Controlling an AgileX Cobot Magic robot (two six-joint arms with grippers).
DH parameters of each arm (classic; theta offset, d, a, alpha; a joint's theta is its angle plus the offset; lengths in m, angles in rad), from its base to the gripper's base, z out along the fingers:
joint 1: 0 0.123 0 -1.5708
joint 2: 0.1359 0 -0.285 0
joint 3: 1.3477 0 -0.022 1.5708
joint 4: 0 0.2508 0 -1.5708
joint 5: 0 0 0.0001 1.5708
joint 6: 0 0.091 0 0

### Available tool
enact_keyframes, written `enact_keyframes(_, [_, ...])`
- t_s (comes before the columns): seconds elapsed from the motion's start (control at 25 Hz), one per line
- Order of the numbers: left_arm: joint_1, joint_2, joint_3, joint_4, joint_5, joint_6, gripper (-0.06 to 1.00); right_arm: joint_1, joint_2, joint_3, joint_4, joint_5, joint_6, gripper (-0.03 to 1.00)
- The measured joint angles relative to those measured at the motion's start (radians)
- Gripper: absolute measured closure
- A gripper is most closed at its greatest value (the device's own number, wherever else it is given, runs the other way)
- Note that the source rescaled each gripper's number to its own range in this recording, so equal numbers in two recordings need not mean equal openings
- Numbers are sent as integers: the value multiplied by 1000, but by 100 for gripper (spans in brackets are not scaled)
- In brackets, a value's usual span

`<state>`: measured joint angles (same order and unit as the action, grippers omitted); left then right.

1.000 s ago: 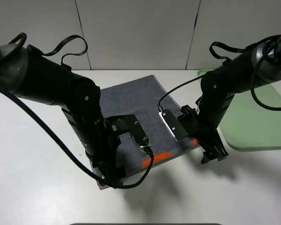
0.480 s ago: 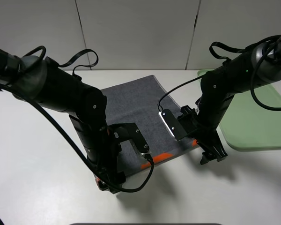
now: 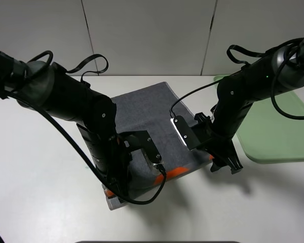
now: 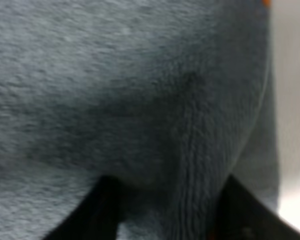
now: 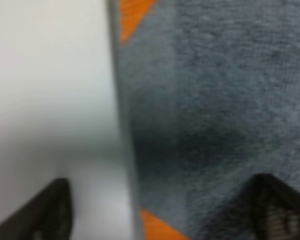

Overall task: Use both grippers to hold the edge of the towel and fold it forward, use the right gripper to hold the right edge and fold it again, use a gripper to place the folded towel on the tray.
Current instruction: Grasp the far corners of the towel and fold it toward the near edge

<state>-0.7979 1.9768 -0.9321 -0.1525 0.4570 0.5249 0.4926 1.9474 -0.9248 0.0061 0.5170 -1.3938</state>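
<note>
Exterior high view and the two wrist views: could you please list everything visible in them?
towel: one, dark grey with orange patches, spread on the table centre
tray: one, pale green, on the table's right
table: one, white, under everything
wall: one, pale grey panels, behind the table
left gripper: one, black, at the towel's near left corner
right gripper: one, black, jaws apart astride the towel's near right edge
</note>
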Motion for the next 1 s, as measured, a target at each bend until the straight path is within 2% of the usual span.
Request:
enact_keyframes(0.16, [0, 1, 0, -8, -2, 0, 75, 0, 0, 0, 1, -19, 0, 60])
enact_keyframes(0.24, [0, 2, 0, -8, -2, 0, 82, 0, 0, -1, 6, -20, 0, 79])
enact_keyframes(0.36, [0, 2, 0, -13, -2, 0, 91, 0, 0, -2, 19, -20, 0, 97])
enact_keyframes(1.0, [0, 3, 0, -16, 0, 1, 94, 0, 0, -2, 43, -42, 0, 97])
